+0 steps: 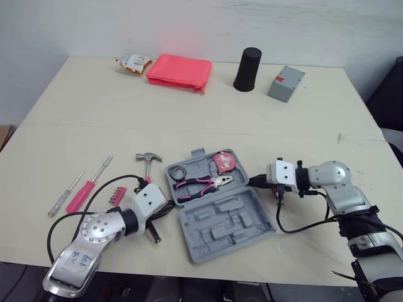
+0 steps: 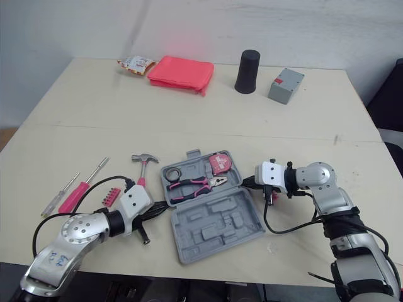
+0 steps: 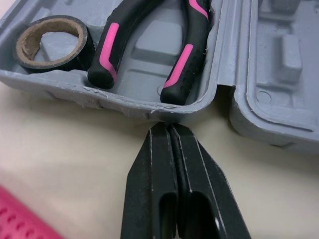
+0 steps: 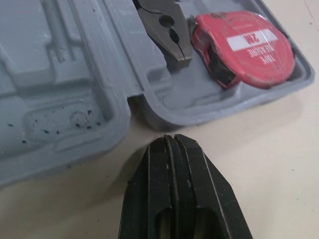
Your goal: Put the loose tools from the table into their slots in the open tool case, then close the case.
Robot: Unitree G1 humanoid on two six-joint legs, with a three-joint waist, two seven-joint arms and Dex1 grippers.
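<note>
Closed left gripper (image 3: 167, 128) at case (image 3: 124, 102), tape roll (image 3: 83, 47) inside

Head stereo pair looks down over the worktop (image 1: 189, 119); both wrist cameras closely face the tool case (image 1: 217, 229) from opposite sides.

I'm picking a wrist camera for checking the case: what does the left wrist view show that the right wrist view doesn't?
Left wrist view: black tape roll, the handles of the pliers, shut left gripper. Right wrist view: red tape measure, the pliers' metal nose, shut right gripper. Both: the grey tool case and the table.
</note>
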